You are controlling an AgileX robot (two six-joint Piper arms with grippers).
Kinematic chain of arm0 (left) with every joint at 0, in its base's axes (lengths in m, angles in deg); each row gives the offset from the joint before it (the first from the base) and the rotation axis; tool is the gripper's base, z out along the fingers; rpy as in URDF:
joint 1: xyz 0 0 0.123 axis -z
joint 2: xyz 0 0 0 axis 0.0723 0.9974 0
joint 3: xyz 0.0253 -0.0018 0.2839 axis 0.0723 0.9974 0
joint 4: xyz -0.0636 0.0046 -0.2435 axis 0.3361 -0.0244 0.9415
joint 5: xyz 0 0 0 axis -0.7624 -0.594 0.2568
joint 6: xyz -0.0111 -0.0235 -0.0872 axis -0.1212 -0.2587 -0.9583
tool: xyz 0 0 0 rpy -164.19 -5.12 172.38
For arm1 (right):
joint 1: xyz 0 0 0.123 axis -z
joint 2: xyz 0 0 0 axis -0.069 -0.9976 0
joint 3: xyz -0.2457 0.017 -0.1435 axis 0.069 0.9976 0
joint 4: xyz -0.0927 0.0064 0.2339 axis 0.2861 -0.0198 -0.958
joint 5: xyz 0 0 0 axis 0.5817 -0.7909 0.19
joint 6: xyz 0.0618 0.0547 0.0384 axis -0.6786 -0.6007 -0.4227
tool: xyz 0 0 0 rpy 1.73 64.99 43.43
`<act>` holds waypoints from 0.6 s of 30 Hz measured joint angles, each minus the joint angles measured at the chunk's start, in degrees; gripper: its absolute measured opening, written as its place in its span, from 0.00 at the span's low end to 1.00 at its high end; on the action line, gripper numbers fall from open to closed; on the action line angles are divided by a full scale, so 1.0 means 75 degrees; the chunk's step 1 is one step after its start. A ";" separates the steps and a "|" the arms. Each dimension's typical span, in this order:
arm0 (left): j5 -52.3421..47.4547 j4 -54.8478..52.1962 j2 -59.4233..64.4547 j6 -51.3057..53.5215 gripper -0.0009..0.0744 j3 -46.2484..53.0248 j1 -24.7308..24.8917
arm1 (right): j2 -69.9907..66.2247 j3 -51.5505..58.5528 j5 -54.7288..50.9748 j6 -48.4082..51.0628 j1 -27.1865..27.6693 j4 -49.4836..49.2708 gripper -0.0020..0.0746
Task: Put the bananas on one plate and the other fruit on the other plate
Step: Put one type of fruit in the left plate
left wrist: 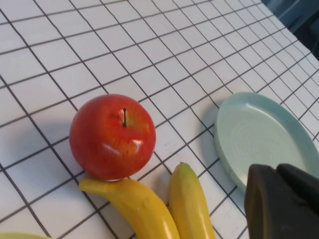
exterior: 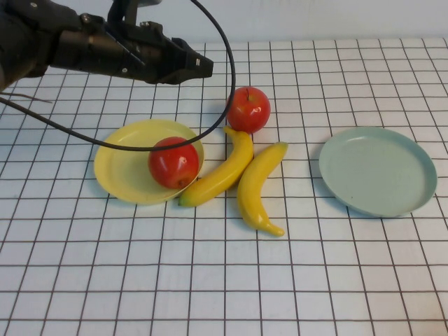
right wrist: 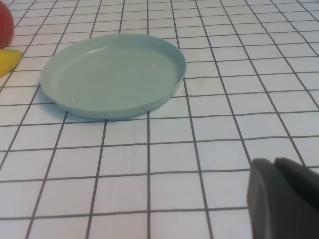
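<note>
The left gripper (exterior: 203, 66) hovers closed and empty in the upper left of the high view, above the yellow plate (exterior: 119, 168), where one apple (exterior: 173, 162) already sits. The step in hand looks like fetching the second apple (exterior: 248, 109), upper centre, touching a banana (exterior: 220, 170); next it must open and descend. The second banana (exterior: 259, 187) lies just beside; the teal plate (exterior: 378, 170) is bare. The right gripper (right wrist: 284, 199), shut, is barely visible, its arm hidden.
</note>
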 joint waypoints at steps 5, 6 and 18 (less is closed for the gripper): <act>0.0099 0.0033 0.0000 0.0065 0.01 0.0000 0.0000 | 0.0000 0.0000 0.0000 0.0000 0.0000 0.0000 0.01; 0.0115 0.0017 0.0000 0.0065 0.01 0.0000 0.0000 | 0.0000 0.0000 0.0000 0.0000 0.0000 0.0000 0.01; 0.0065 -0.0036 0.0000 0.0035 0.01 0.0000 0.0000 | 0.0000 0.0000 0.0000 0.0000 0.0000 0.0000 0.01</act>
